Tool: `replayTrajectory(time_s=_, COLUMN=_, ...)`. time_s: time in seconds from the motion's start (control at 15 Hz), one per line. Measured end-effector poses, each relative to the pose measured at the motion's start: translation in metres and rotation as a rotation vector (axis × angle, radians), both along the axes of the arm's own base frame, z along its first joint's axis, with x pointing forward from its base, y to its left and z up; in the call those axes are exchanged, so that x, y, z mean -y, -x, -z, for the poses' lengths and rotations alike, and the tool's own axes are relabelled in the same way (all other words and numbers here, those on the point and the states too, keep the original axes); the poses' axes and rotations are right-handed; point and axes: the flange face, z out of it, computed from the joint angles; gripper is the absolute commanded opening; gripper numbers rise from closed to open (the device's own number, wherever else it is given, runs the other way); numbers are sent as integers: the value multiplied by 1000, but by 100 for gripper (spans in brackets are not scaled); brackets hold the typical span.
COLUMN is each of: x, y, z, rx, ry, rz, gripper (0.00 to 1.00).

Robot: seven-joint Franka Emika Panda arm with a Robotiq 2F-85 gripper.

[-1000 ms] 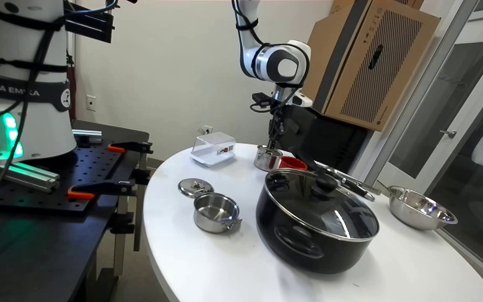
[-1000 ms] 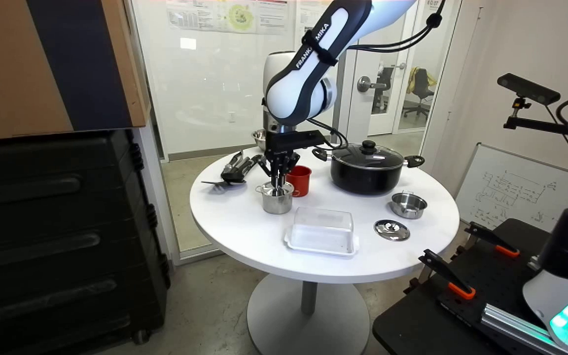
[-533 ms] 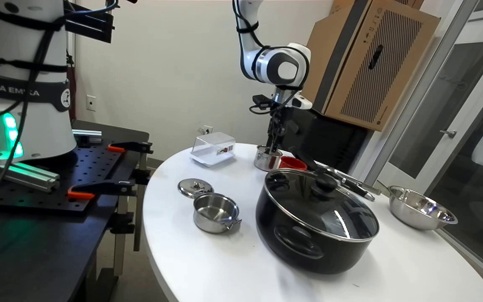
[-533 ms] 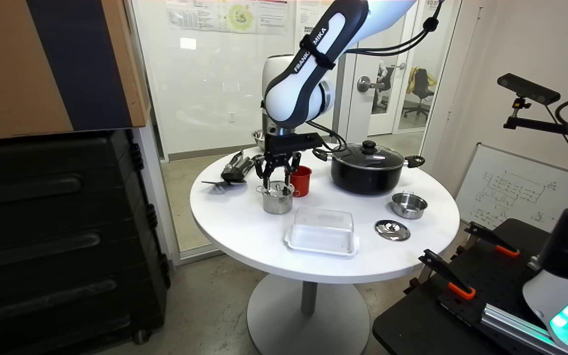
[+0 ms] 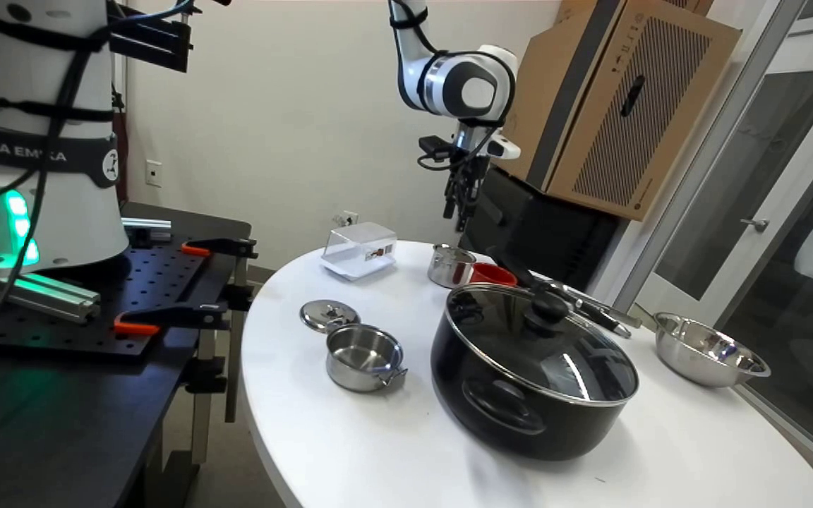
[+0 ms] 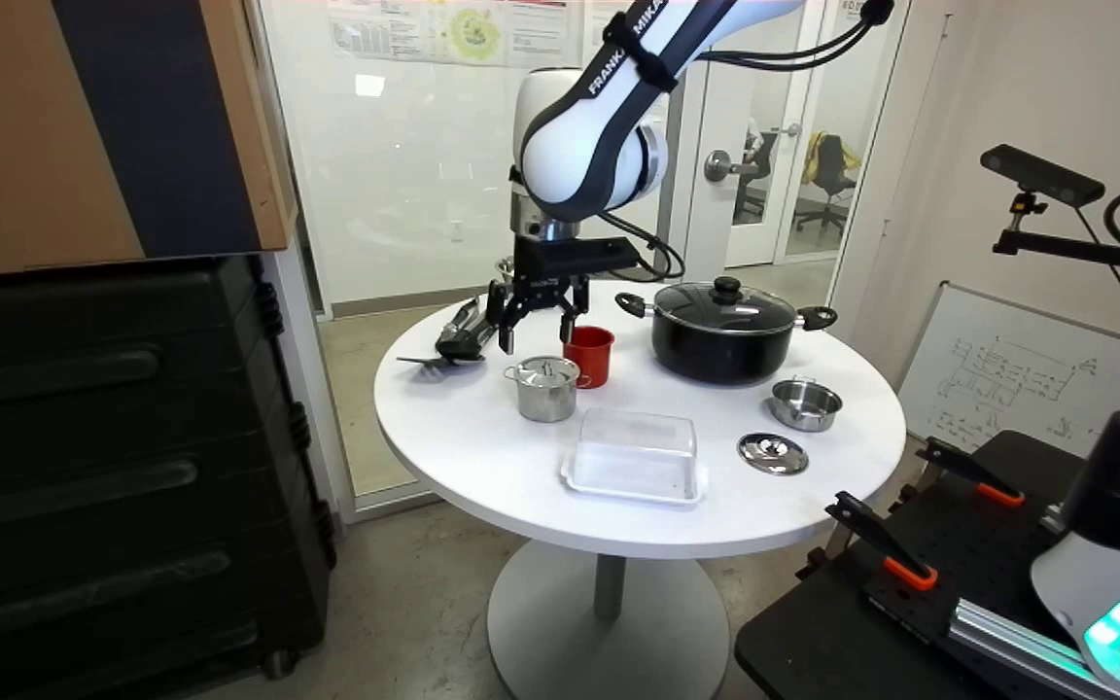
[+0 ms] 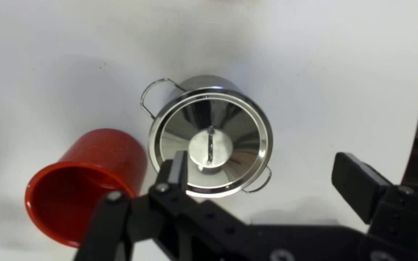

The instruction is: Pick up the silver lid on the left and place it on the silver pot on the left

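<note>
The silver lid (image 7: pixel 245 127), with a thin wire handle at its centre, lies flat on top of the silver pot (image 6: pixel 547 401), covering its mouth. In the wrist view some of the silver pot's wall (image 7: pixel 209 80) shows past the lid, along with two wire side handles. My gripper (image 6: pixel 537 336) hangs above the pot, apart from the lid, jaws wide and nothing between them. From the wrist, the gripper (image 7: pixel 261 163) shows one finger (image 7: pixel 178 170) overlapping the lid's edge in the picture; the opposite finger (image 7: pixel 357 185) stands over bare table.
A red cup (image 7: pixel 107 156) stands close beside the pot. A clear plastic box (image 6: pixel 636 457), a second small lid (image 6: pixel 774 453), an open steel pot (image 6: pixel 806 405) and a large black pot (image 6: pixel 720 345) share the table. Dark utensils (image 6: pixel 468 332) and a steel bowl (image 5: pixel 703 353) lie farther off.
A second ago the jaws were close together at the lid's handle. They have spread apart, and the gripper has risen clear of the pot, leaving the lid resting on it.
</note>
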Motion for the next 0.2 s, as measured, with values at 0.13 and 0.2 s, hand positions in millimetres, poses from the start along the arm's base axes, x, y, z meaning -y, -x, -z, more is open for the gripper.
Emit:
replayTrajectory(time_s=0.13, x=-2, y=12, z=-14, rx=5, ry=-5, rz=-23, gripper=100)
replayTrajectory(time_s=0.2, x=-2, y=16, z=-17, rx=5, ry=-5, rz=-27, gripper=100)
